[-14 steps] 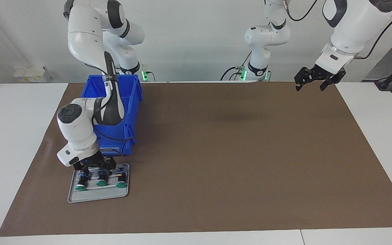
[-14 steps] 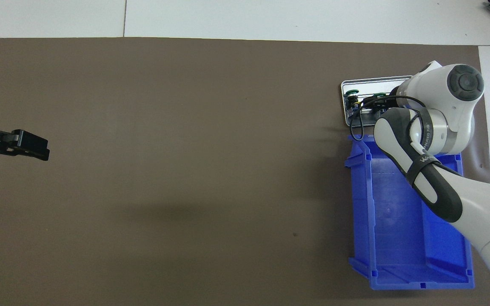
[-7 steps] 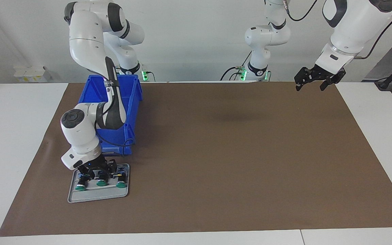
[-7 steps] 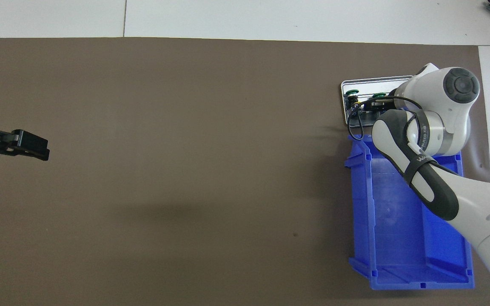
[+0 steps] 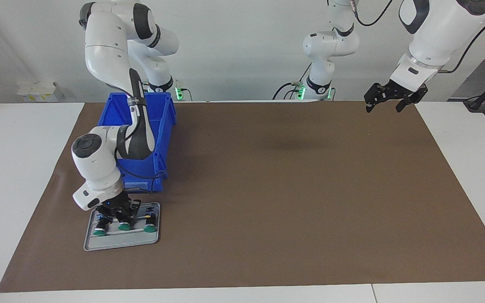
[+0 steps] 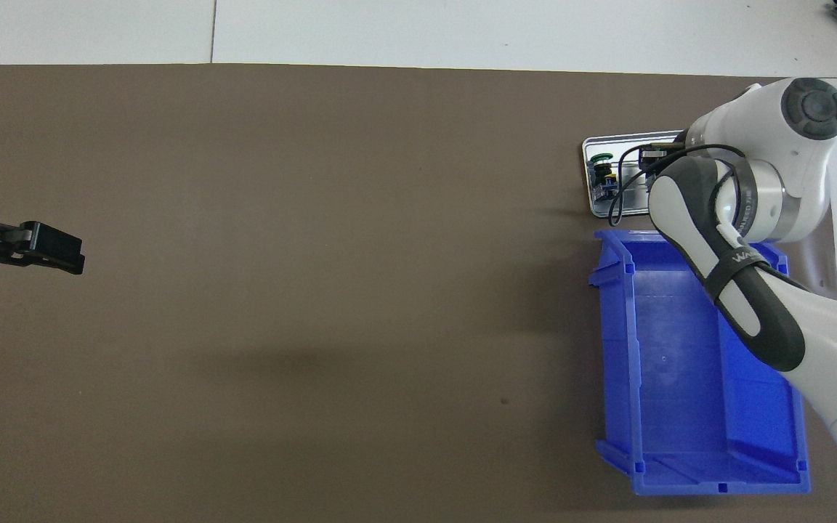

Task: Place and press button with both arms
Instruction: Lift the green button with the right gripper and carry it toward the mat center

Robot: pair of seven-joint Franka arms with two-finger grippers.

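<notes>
My two arms were glossy white shells with dark grey joint bands and round grey caps. My right arm (image 5: 99,168) carried a black strap, a looping black cable and grey lettering on its wrist ring. My left arm (image 5: 436,33) trailed a black cable. Both bases glowed green. Each claw was black.

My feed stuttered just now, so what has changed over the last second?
The right gripper has shifted slightly over the grey tray, working above the middle green button, with its wrist swinging farther from the robots. Whether it has gripped the button cannot be told. All three buttons remain on the tray, the blue bin is unmoved, and the left gripper waits over the mat's left side.
</notes>
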